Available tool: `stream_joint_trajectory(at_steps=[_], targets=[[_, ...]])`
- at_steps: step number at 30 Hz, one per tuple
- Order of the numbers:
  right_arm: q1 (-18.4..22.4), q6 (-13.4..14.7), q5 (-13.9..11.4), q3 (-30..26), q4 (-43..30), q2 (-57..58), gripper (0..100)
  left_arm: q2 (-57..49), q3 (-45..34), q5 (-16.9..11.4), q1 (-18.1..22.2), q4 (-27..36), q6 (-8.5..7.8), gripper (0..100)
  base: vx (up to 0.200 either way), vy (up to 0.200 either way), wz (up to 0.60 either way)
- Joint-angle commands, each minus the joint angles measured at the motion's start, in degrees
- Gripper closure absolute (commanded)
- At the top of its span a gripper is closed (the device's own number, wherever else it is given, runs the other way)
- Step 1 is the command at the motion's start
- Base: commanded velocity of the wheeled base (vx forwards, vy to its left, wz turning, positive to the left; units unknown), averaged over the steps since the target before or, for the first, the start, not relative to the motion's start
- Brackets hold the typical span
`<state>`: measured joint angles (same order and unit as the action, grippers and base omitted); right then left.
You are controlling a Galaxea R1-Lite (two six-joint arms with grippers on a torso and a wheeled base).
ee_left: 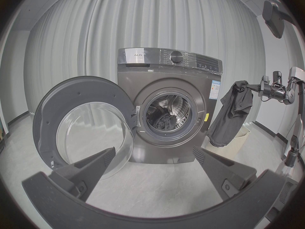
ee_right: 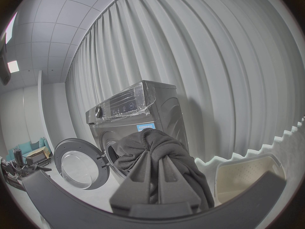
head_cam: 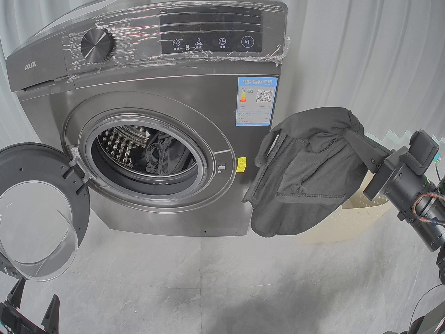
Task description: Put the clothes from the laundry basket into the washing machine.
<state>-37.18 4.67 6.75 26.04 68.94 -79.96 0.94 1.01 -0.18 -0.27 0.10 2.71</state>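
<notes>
We see the right gripper [ee_right: 155, 163] clamped shut on a dark grey garment [head_cam: 306, 177], its two fingers [ee_right: 141, 178] pressed close together with the cloth bunched over their tips. The garment hangs in the air to the right of the washing machine [head_cam: 185, 89], level with the lower half of its front panel and clear of the floor [head_cam: 199, 279]. Just behind and below it stands the cream laundry basket [head_cam: 368, 209], its perforated wall partly hidden by the hanging cloth. The machine's round door [head_cam: 28, 163] is swung wide open to the left, and inside the drum [head_cam: 116, 144] we see another dark piece of clothing [head_cam: 164, 156] lying against the far side. The left gripper [ee_left: 153, 149] sits low, well apart from the machine and facing its open mouth, with its fingers spread wide and nothing between them. A pale pleated curtain [head_cam: 361, 47] hangs behind the machine.
</notes>
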Motion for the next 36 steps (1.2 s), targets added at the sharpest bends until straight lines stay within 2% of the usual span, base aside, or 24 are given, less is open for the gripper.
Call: stream_joint_trajectory(at_steps=[1, 3, 9, 36], targets=[[0.3, 0.0, 0.1, -0.2, -0.1, -0.6, 100, -0.7, -0.8, 0.0, 0.0, 0.0, 0.11, 0, -0.200, 0.000, 0.00], [0.3, 0.0, 0.1, -0.5, 0.0, -0.9, 100, -0.8, -0.8, 0.0, 0.0, 0.0, 0.11, 0, -0.200, 0.000, 0.00], [0.3, 0.2, 0.3, -1.3, 0.1, -1.5, 100, -0.8, -0.8, 0.0, 0.0, 0.0, 0.02, 0, 0.000, 0.000, 0.00], [0.4, 0.3, 0.5, -1.3, 0.0, -1.5, 100, -0.8, -0.8, 0.0, 0.0, 0.0, 0.11, 0, 0.000, 0.200, 0.00]])
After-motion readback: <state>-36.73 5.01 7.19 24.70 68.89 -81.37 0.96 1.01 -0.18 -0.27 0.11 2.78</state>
